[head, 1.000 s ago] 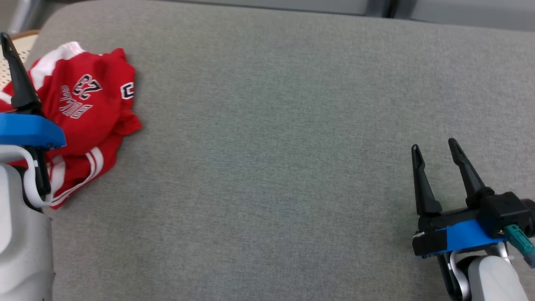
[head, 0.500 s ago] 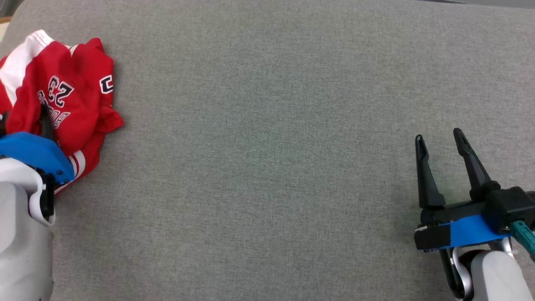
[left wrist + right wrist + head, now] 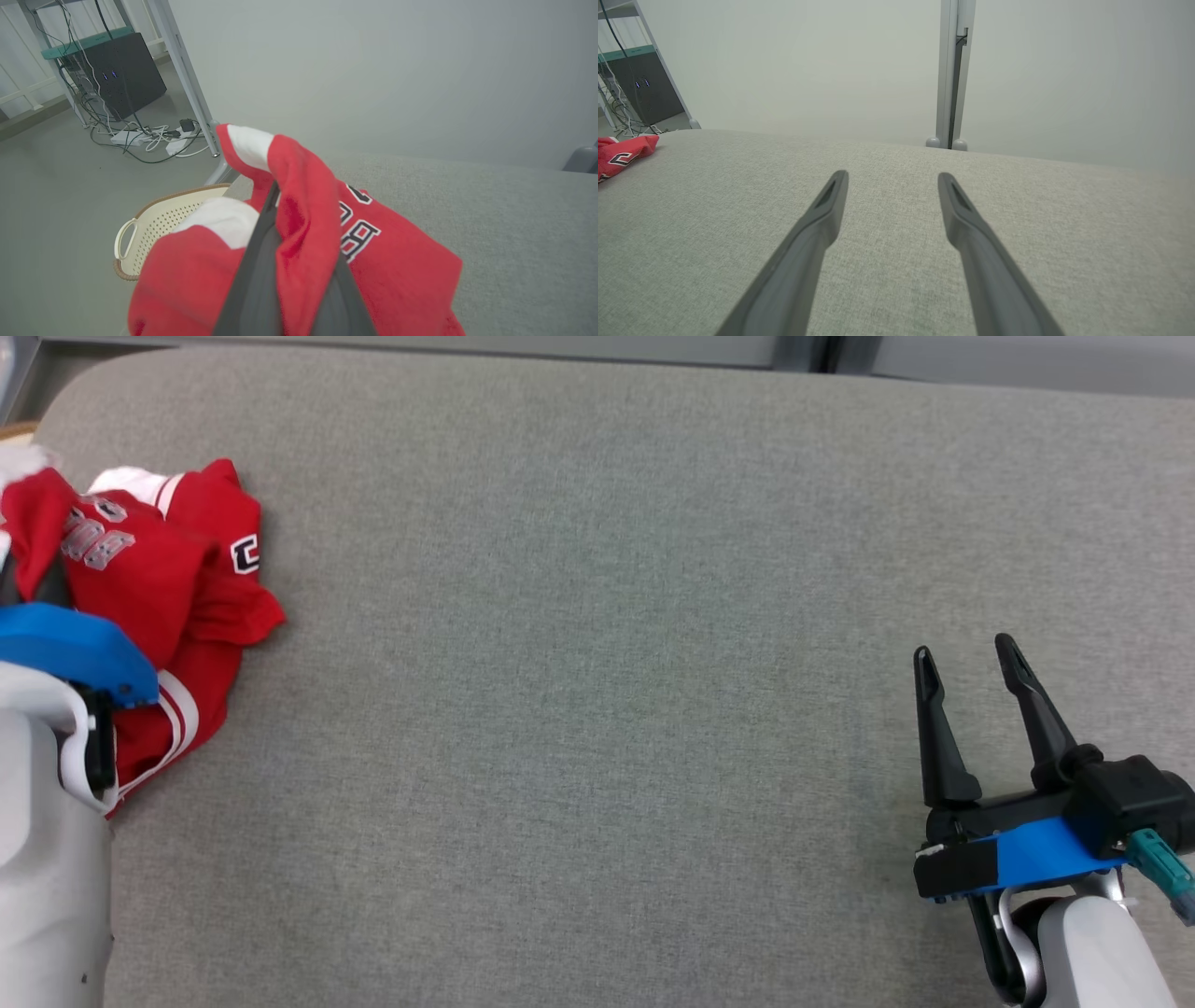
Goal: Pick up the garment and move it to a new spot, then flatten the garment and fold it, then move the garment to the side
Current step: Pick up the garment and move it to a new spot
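The garment (image 3: 187,588) is a red jersey with white trim and dark lettering, bunched at the far left of the grey padded surface (image 3: 597,663). My left gripper (image 3: 51,607) is shut on a raised fold of it. In the left wrist view the garment (image 3: 397,270) drapes over and between the two dark fingers (image 3: 254,270), hiding the tips of my left gripper (image 3: 285,200). My right gripper (image 3: 962,649) hovers open and empty at the lower right, far from the cloth. In the right wrist view my right gripper (image 3: 892,177) is spread over bare fabric, with the garment (image 3: 621,151) at the far left edge.
A cream perforated basket (image 3: 154,219) stands on the floor just past the surface's left end. Behind it are a black cabinet (image 3: 121,70) and loose cables (image 3: 149,140). A metal post (image 3: 950,70) rises beyond the far edge.
My left gripper has shut on the garment and pinched a fold, so the lettering has bunched up. The head camera shifted slightly. The right gripper stays open in place.
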You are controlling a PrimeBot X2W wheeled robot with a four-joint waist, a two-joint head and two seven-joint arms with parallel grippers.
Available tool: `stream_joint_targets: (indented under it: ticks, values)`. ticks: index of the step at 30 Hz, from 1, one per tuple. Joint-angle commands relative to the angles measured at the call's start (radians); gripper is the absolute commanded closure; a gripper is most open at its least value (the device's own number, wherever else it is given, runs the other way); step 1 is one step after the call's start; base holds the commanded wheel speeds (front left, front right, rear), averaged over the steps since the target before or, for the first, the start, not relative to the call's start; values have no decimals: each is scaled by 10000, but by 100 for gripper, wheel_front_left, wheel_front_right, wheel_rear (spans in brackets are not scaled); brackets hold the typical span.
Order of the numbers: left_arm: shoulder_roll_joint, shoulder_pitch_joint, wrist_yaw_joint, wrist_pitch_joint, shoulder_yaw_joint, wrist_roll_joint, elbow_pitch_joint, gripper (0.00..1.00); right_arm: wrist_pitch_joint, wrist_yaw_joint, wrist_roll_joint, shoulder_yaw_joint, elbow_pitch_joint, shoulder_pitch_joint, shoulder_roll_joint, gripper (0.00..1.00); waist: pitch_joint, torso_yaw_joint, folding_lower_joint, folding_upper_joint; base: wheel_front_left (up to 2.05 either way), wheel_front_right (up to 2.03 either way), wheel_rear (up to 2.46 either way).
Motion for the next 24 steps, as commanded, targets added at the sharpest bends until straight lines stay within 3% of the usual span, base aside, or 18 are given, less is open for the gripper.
stream_joint_targets:
  ticks: [1, 15, 24]
  values:
    - [32, -213, 50, -205, -30, 38, -185, 100, -90, 1, 92, 33, 110, -3, -49, 0, -240, -166, 0, 0, 0, 0, 0]
    - [-192, -1692, 189, -377, -902, 637, -3805, 100, -438, 1, 960, 167, 906, 110, -49, 0, -1049, -1290, 0, 0, 0, 0, 0]
    - [-573, -2631, 21, 547, -1648, 722, -6681, 100, -516, 1, 1601, 369, 1180, -191, -48, 0, -839, -2935, 0, 0, 0, 0, 0]
